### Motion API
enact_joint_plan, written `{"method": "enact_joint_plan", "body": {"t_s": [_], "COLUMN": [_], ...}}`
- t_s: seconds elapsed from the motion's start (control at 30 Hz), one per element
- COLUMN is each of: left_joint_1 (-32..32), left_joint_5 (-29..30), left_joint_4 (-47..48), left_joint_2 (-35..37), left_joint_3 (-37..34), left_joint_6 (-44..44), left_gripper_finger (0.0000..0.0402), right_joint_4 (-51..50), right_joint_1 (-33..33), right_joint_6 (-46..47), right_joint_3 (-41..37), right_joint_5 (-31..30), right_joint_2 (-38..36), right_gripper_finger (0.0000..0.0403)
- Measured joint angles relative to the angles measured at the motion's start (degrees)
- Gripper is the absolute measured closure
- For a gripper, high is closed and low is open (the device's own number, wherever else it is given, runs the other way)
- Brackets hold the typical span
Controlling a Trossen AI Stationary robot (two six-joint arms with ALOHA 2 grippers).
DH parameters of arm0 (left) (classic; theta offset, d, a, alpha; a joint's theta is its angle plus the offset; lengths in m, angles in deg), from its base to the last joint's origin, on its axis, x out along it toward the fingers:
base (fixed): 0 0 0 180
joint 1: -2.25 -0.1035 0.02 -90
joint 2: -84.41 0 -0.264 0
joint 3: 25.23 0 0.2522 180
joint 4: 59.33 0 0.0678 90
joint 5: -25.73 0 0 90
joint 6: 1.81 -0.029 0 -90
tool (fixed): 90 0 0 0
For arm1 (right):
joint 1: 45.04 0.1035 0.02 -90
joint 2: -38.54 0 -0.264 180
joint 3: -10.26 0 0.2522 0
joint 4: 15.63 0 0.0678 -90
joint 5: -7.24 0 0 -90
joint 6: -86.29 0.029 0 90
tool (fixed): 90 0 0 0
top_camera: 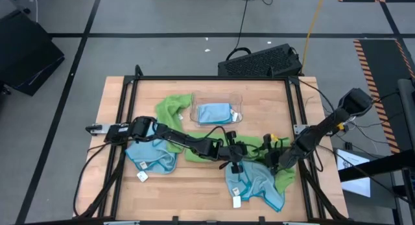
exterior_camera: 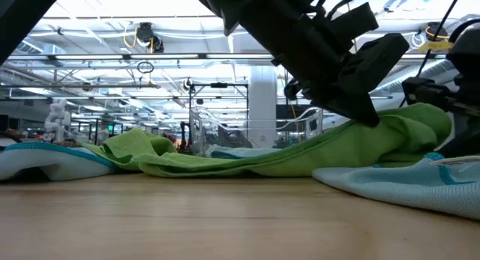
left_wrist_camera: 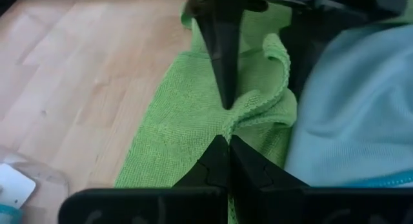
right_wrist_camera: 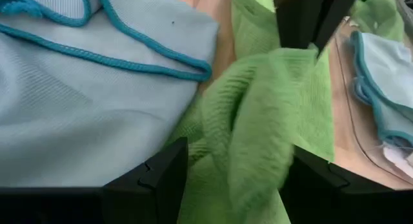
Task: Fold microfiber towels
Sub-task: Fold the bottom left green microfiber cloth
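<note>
Lime green towel sprawled across table centre, running from about 9 o'clock toward 4 o'clock of the table's middle, rumpled, one end humped at the grippers, clear plastic tray at 12 o'clock. Second green cloth bunched just beside the tray at 11 o'clock. Light blue towels: one folded inside the tray, one crumpled at 8 o'clock, one heaped at 5 o'clock, white tag showing. Left gripper reached across to table centre, fingers pinched tight on a raised ridge of the green towel, hem curling beside the tips. Right gripper at 4 o'clock, fingers part open either side of a puffed green fold, cloth bulging between them, not yet squeezed. Judged handling: very light, limp, no stiffness whatever; sags and drapes from any pinch, creases wherever dropped. Nap looks grippy, so slip from the pads unlikely, but snagging and dragging on neighbouring blue cloth probable. Not fragile. Best hold: stitched hem or a corner, single layer only, two corners taken well apart to stretch it flat. Pinching mid-cloth likely to gather several layers and lift a wad. Overlap with the blue heap at 5 o'clock worth clearing first.
</note>
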Motion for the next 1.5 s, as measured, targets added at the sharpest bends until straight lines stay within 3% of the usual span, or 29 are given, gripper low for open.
{"method": "enact_joint_plan", "body": {"t_s": [0.27,0.73,0.87,1.17,1.5], "left_joint_1": [-0.3,-0.19,0.85,4.5,4.1], "left_joint_5": [0.01,0.12,2.52,9.27,10.33], "left_joint_4": [2.24,3.74,3.17,-7.21,-9.14], "left_joint_2": [0.0,0.0,0.0,-0.02,-0.04], "left_joint_3": [0.0,0.0,0.0,0.0,0.0], "left_joint_6": [3.13,3.85,-0.38,-15.48,-26.24], "left_gripper_finger": [0.0397,0.0394,0.0351,0.0223,0.0193], "right_joint_4": [4.55,5.85,6.2,6.2,6.24], "right_joint_1": [0.13,2.33,2.37,2.26,2.12], "right_joint_6": [4.03,4.21,4.21,5.56,6.75], "right_joint_3": [0.0,0.0,0.0,0.0,0.0], "right_joint_5": [-4.62,-4.27,-4.23,-2.39,1.09], "right_joint_2": [3.03,1.99,0.79,-3.17,-6.96], "right_gripper_finger": [0.0219,0.0375,0.0398,0.04,0.0399]}}
